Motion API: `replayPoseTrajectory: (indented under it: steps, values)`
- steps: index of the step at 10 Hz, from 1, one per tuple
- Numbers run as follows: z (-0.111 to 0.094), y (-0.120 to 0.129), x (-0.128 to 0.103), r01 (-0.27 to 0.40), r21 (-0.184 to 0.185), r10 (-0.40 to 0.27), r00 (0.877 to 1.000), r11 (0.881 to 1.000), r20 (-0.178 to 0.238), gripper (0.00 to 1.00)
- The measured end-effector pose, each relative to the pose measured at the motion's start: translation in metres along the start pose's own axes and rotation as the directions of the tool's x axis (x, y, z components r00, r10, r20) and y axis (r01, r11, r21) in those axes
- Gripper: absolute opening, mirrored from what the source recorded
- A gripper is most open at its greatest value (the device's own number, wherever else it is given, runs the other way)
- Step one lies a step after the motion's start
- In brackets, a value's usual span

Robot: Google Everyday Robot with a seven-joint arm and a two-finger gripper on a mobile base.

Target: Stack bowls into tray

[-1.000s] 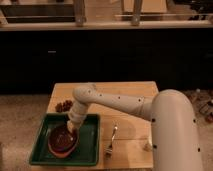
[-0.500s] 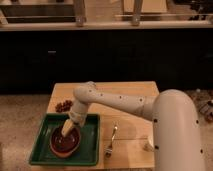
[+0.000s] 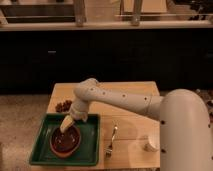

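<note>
A brown bowl [image 3: 65,141] sits in the green tray [image 3: 90,145] at the front left of the wooden table. My white arm reaches from the right over the table and bends down to the tray. My gripper [image 3: 65,127] hangs just above the bowl's far rim, pointing down into it.
A dark brown cluster [image 3: 63,105] lies on the table behind the tray at the left edge. A fork [image 3: 112,141] lies right of the tray. A small white cup [image 3: 150,142] stands at the front right. A dark counter runs behind the table [image 3: 130,120].
The gripper has lifted slightly from inside the bowl to its far rim. The bowl stays in the tray.
</note>
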Motion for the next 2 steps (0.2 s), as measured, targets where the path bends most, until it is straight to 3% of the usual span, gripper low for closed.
replayPoseTrajectory:
  steps: [2]
  values:
    - [-0.0147,-0.0019,0.0092,-0.07,-0.025,0.067,0.995,0.997,-0.077,0.8]
